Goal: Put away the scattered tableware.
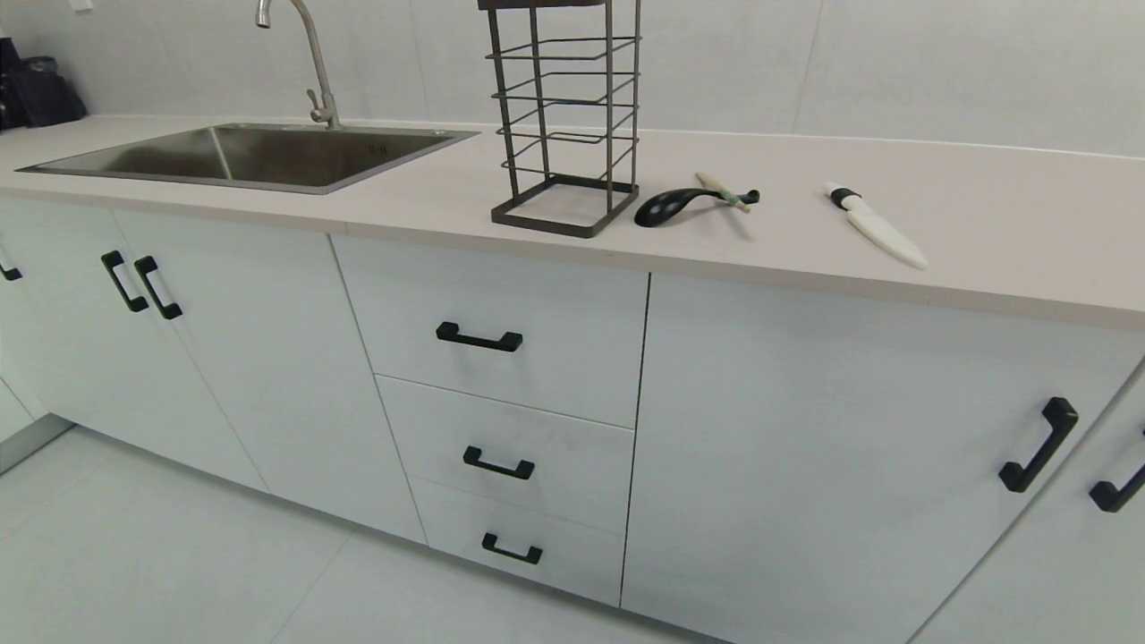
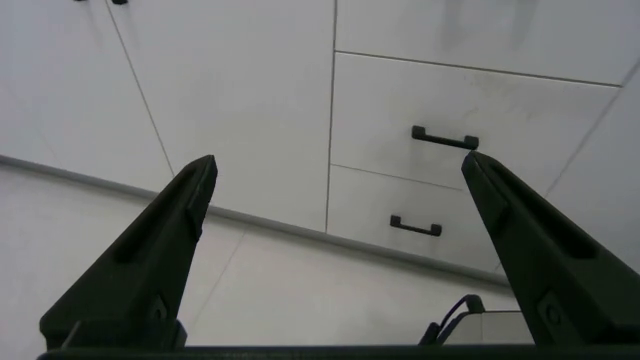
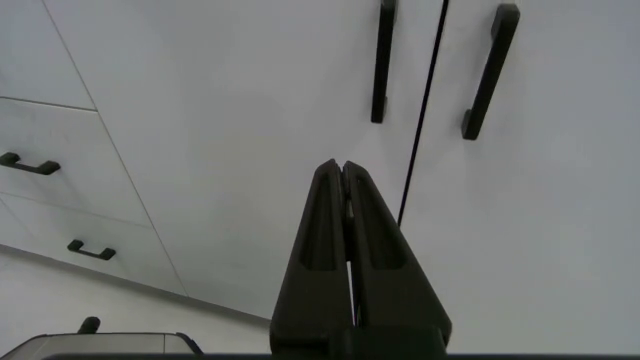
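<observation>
On the counter lie a black spoon [image 1: 666,207], a pair of chopsticks [image 1: 725,191] crossing its handle, and a white knife with a black band [image 1: 875,225] farther right. A black wire rack [image 1: 565,116] stands upright just left of the spoon. My left gripper [image 2: 338,165] hangs low in front of the cabinet drawers, open, with nothing between its fingers. My right gripper [image 3: 345,170] faces the cabinet doors with its fingers pressed together, holding nothing.
A steel sink [image 1: 259,154] with a tall faucet [image 1: 309,55] is set into the counter's [image 1: 984,215] left part. Below are white drawers with black handles [image 1: 479,338] and cabinet doors. Tiled floor [image 1: 161,563] lies in front.
</observation>
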Controlling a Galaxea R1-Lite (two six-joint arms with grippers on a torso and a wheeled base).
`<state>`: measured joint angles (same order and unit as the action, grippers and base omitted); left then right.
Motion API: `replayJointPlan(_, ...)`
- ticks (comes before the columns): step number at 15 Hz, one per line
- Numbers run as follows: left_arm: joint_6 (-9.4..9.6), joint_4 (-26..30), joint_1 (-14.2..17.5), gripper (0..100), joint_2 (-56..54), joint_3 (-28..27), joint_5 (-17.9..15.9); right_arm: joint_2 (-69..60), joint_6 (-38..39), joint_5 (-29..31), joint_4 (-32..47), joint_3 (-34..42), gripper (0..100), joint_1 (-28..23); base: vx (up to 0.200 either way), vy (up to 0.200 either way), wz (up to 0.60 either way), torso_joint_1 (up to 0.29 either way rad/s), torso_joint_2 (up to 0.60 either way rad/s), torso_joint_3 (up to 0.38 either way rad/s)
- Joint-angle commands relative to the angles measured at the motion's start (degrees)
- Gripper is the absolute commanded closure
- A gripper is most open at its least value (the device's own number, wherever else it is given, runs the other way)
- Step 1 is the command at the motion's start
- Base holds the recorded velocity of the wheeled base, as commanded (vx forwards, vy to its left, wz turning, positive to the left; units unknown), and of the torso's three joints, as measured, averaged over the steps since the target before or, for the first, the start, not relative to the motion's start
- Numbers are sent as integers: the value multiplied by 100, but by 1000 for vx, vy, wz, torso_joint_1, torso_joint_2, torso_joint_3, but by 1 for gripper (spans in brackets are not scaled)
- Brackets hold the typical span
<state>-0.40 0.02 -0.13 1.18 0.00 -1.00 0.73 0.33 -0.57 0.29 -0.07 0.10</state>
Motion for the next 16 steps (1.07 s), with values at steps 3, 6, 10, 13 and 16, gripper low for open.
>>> replayJointPlan(3, 58, -2, 5, 0, -118, 0, 12, 15, 2, -4, -3, -1, 100, -1, 0, 0, 0, 0, 0, 0)
replayJointPlan(6, 23, -2, 5, 0, -118, 0, 12, 15, 2, -4, -3, -1, 100, -1, 0, 0, 0, 0, 0, 0)
replayJointPlan(10, 23, -2, 5, 0, -118, 0, 3, 15, 2, -4, -3, -1, 100, -1, 0, 0, 0, 0, 0, 0)
replayJointPlan(13, 49, -2, 5, 0, -118, 0, -14, 15, 2, -4, -3, -1, 100, -1, 0, 0, 0, 0, 0, 0)
replayJointPlan(16, -267, -1224, 13, 0, -13, -800, -278, 15, 2, -4, -3, -1, 100, -1, 0, 0, 0, 0, 0, 0)
